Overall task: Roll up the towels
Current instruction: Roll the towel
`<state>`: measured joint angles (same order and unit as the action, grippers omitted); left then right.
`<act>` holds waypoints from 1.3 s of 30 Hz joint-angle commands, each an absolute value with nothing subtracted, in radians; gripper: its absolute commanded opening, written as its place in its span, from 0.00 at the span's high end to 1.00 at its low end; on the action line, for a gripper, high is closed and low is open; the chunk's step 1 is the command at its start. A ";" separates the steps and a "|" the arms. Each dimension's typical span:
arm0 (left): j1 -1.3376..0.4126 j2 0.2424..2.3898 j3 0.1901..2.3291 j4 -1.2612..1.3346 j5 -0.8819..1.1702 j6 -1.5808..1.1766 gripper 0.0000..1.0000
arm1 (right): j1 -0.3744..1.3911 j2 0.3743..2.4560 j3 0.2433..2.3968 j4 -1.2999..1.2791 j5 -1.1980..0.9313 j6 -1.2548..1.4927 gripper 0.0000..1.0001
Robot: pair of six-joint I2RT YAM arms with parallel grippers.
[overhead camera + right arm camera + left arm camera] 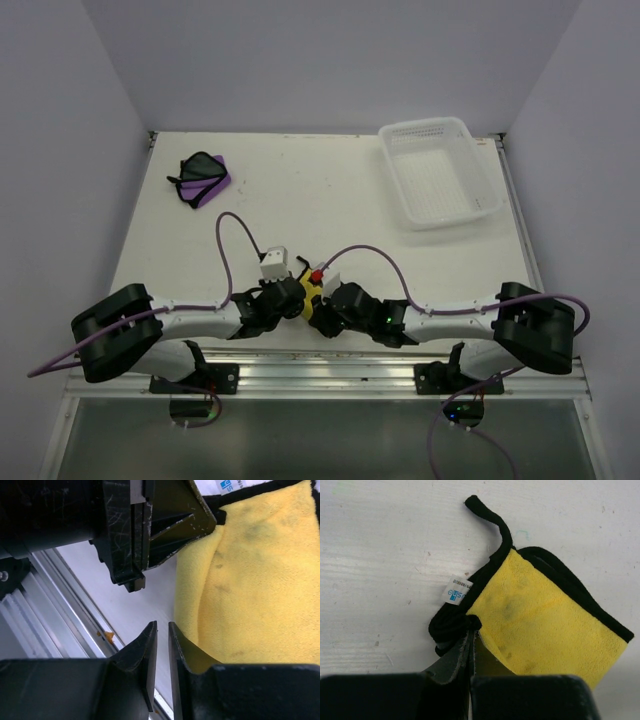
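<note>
The yellow towel [545, 620] lies folded near the table's front edge, with black edging, a black loop [490, 517] and a white label [456, 594]. In the top view only a bit of it [312, 292] shows between the two grippers. My left gripper [471, 627] is shut on the towel's black-edged corner. My right gripper [162, 625] has its jaws nearly together with a thin empty gap, and the yellow towel [260, 580] lies just beside its right finger. The purple towel [203, 178] lies crumpled at the far left, away from both grippers.
A white perforated basket [440, 170] stands at the far right. The table's front edge with its aluminium rail [55, 595] runs just beside my right gripper. The left gripper's body [125, 525] is close above the right fingers in the right wrist view.
</note>
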<state>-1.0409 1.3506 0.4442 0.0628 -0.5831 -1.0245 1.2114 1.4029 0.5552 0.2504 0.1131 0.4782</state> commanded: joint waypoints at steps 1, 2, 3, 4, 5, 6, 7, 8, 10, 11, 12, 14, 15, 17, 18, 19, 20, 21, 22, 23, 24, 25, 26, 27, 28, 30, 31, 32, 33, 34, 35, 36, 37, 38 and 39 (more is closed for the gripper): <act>-1.037 1.350 0.420 -0.031 -0.557 -0.989 1.00 | 1.215 1.390 0.569 0.256 0.181 0.437 0.80; -1.037 1.350 0.419 -0.028 -0.557 -0.989 1.00 | 1.215 1.388 0.571 0.241 0.184 0.433 0.78; -1.037 1.350 0.417 -0.028 -0.555 -0.989 1.00 | 1.215 1.391 0.574 0.233 0.184 0.427 0.78; -1.037 1.348 0.417 -0.026 -0.557 -0.989 1.00 | 1.215 1.394 0.581 0.226 0.183 0.420 0.78; -1.037 1.351 0.417 -0.023 -0.555 -0.989 1.00 | 1.215 1.397 0.586 0.218 0.180 0.417 0.78; -1.037 1.350 0.417 -0.023 -0.554 -0.989 1.00 | 1.215 1.405 0.589 0.209 0.175 0.417 0.78; -1.037 1.350 0.416 -0.021 -0.552 -0.989 1.00 | 1.215 1.407 0.591 0.209 0.175 0.416 0.78; -1.037 1.351 0.416 -0.021 -0.552 -0.991 1.00 | 1.215 1.410 0.589 0.209 0.172 0.416 0.78; -1.037 1.350 0.416 -0.021 -0.552 -0.989 1.00 | 1.215 1.416 0.589 0.204 0.172 0.416 0.77; -1.037 1.350 0.416 -0.023 -0.552 -0.989 1.00 | 1.215 1.419 0.591 0.201 0.172 0.416 0.77; -1.037 1.350 0.417 -0.023 -0.552 -0.989 1.00 | 1.215 1.420 0.591 0.193 0.172 0.414 0.76; -1.037 1.350 0.417 -0.023 -0.552 -0.988 1.00 | 1.215 1.425 0.594 0.181 0.170 0.408 0.73; -1.037 1.351 0.417 -0.025 -0.552 -0.988 1.00 | 1.215 1.427 0.595 0.176 0.169 0.403 0.71; -1.037 1.351 0.417 -0.025 -0.552 -0.988 1.00 | 1.215 1.434 0.595 0.166 0.169 0.397 0.68; -1.037 1.350 0.416 -0.025 -0.552 -0.988 1.00 | 1.215 1.436 0.598 0.163 0.169 0.393 0.67; -1.037 1.350 0.416 -0.023 -0.552 -0.988 1.00 | 1.216 1.443 0.600 0.157 0.170 0.387 0.65; -1.037 1.350 0.419 -0.025 -0.552 -0.986 1.00 | 1.216 1.447 0.603 0.146 0.172 0.382 0.65; -1.037 1.351 0.417 -0.025 -0.551 -0.986 1.00 | 1.218 1.451 0.606 0.141 0.175 0.379 0.64; -1.037 1.351 0.419 -0.025 -0.551 -0.985 1.00 | 1.216 1.451 0.606 0.138 0.178 0.374 0.63; -1.037 1.350 0.420 -0.025 -0.551 -0.983 1.00 | 1.218 1.456 0.606 0.134 0.181 0.371 0.62; -1.037 1.351 0.423 -0.023 -0.551 -0.982 1.00 | 1.219 1.459 0.607 0.132 0.183 0.367 0.62; -1.037 1.353 0.422 -0.023 -0.551 -0.980 1.00 | 1.221 1.460 0.609 0.130 0.184 0.362 0.61; -1.037 1.353 0.425 -0.026 -0.551 -0.979 1.00 | 1.226 1.466 0.614 0.127 0.190 0.361 0.61; -1.037 1.353 0.426 -0.025 -0.551 -0.976 1.00 | 1.227 1.473 0.612 0.126 0.192 0.359 0.61; -1.037 1.353 0.431 -0.025 -0.551 -0.974 1.00 | 1.235 1.477 0.612 0.126 0.193 0.353 0.61; -1.037 1.353 0.434 -0.031 -0.552 -0.973 1.00 | 1.242 1.496 0.617 0.123 0.202 0.347 0.61; -1.035 1.353 0.436 -0.032 -0.552 -0.970 1.00 | 1.252 1.502 0.618 0.120 0.207 0.339 0.61; -1.035 1.353 0.437 -0.034 -0.554 -0.968 1.00 | 1.258 1.506 0.618 0.115 0.213 0.334 0.61; -1.035 1.353 0.437 -0.035 -0.554 -0.968 1.00 | 1.262 1.514 0.618 0.112 0.231 0.330 0.61; -1.035 1.350 0.437 -0.035 -0.554 -0.969 1.00 | 1.272 1.517 0.617 0.107 0.242 0.327 0.61; -1.034 1.348 0.436 -0.037 -0.552 -0.974 1.00 | 1.273 1.517 0.614 0.109 0.251 0.327 0.61; -1.032 1.348 0.431 -0.035 -0.546 -0.980 1.00 | 1.276 1.519 0.603 0.112 0.261 0.327 0.61; -1.025 1.338 0.411 -0.029 -0.537 -0.985 1.00 | 1.276 1.514 0.597 0.117 0.274 0.328 0.61; -1.016 1.332 0.399 -0.017 -0.510 -0.989 1.00 | 1.278 1.513 0.591 0.120 0.282 0.330 0.60; -1.006 1.324 0.385 0.024 -0.493 -0.989 1.00 | 1.278 1.509 0.580 0.121 0.290 0.331 0.60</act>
<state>-1.0306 1.3327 0.4332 0.0639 -0.5594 -1.0023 1.2617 1.4963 0.6018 0.1658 0.2317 0.3664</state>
